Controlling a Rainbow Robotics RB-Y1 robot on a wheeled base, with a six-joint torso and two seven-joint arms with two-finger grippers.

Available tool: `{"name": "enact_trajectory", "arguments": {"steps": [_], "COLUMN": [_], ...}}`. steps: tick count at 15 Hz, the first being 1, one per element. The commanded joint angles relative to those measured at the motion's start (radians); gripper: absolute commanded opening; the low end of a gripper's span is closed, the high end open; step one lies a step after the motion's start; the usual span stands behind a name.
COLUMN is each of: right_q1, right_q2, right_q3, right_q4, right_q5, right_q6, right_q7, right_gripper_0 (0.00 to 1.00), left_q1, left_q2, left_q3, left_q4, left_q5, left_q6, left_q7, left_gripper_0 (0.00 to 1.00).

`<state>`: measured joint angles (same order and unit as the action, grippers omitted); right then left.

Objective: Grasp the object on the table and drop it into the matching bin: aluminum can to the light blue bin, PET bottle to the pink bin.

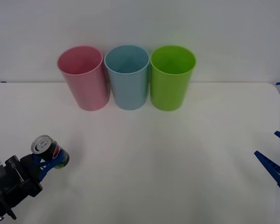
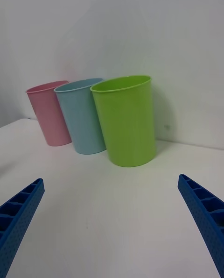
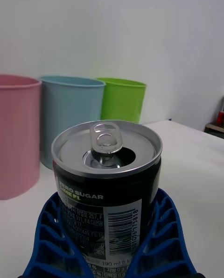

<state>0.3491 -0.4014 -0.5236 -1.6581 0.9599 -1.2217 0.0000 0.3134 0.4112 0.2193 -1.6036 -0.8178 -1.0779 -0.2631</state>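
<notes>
Left end effector [image 1: 43,164] at near-left of table [image 1: 168,158], blue fingers [image 3: 161,231] clamped around aluminum can [image 1: 49,151]; can tilted, lifted well above the surface. Black body, silver top with pull tab. Right end effector [image 1: 276,161] at right edge, fingers spread, empty. Across back: pink bin [image 1: 83,77], light blue bin [image 1: 127,76], lime green bin [image 1: 171,76], side by side.

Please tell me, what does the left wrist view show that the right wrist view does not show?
Left wrist view alone: the can, opened at the top, held between the blue fingers of the left claw, with its dark label and barcode readable. Right wrist view alone: the right claw, open, its two fingers wide apart with nothing between them. Both share: the pink bin, the blue bin and the green bin in one row on the white table, before a plain wall.
</notes>
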Motion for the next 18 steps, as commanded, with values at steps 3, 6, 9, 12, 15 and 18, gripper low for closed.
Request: {"name": "enact_trajectory", "arguments": {"steps": [3,6,9,12,15,18], "right_q1": [0.000,0.000,0.000,0.000,0.000,0.000], "right_q2": [0.000,0.000,0.000,0.000,0.000,0.000], "right_q3": [0.000,0.000,0.000,0.000,0.000,0.000], "right_q4": [0.000,0.000,0.000,0.000,0.000,0.000], "right_q5": [0.000,0.000,0.000,0.000,0.000,0.000], "right_q6": [0.000,0.000,0.000,0.000,0.000,0.000], "right_q7": [0.000,0.000,0.000,0.000,0.000,0.000], "right_gripper_0": [1.00,1.00,1.00,1.00,1.00,1.00], "left_q1": [-0.028,-0.056,-0.093,-0.154,-0.229,-0.301], "left_q2": [0.000,0.000,0.000,0.000,0.000,0.000], "left_q3": [0.000,0.002,0.000,0.000,-0.012,-0.040], "left_q4": [-0.125,-0.188,-0.243,-0.256,-0.256,-0.256], "left_q5": [0.002,-0.018,-0.075,-0.123,-0.172,-0.238], "left_q6": [0.139,0.216,0.300,0.332,0.398,0.483], "left_q7": [0.142,0.223,0.312,0.372,0.406,0.439], "left_gripper_0": [0.00,0.00,0.00,0.00,0.00,0.00]}}
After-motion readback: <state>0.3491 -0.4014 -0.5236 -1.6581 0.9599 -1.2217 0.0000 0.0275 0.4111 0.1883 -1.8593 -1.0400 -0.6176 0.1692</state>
